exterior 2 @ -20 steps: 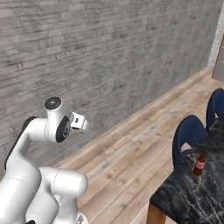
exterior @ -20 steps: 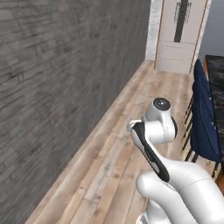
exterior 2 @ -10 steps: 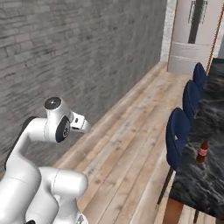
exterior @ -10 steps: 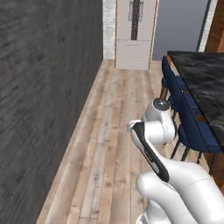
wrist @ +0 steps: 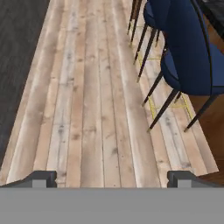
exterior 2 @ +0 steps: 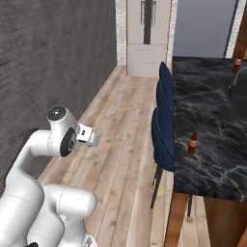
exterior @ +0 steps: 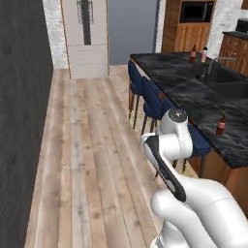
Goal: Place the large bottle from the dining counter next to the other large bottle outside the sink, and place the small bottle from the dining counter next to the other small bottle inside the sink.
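Note:
The dining counter (exterior: pixel 190 89) with its black veined top runs along the right. A small brownish-orange bottle (exterior: pixel 221 125) stands near its front edge, also seen in the right base view (exterior 2: pixel 193 143). Far back, a dark brown large bottle (exterior: pixel 193 52) and a pale large bottle (exterior: pixel 204 54) stand close together by the grey faucet (exterior: pixel 209 66) of the black sink (exterior: pixel 233 80). My gripper (wrist: pixel 112 177) is open and holds nothing. It hangs over the wooden floor, well left of the counter, folded close to the arm (exterior 2: pixel 89 137).
Blue stools (exterior: pixel 145 94) line the counter's near side and fill the upper right of the hand view (wrist: pixel 183 52). A dark brick wall (exterior: pixel 22 121) bounds the left. A pale tall fridge (exterior: pixel 86 36) and wooden cabinets (exterior: pixel 193 24) stand at the far end.
The whole picture has swung from the brick wall toward the counter, so the base has turned. The arm keeps the same folded pose and the gripper stays open.

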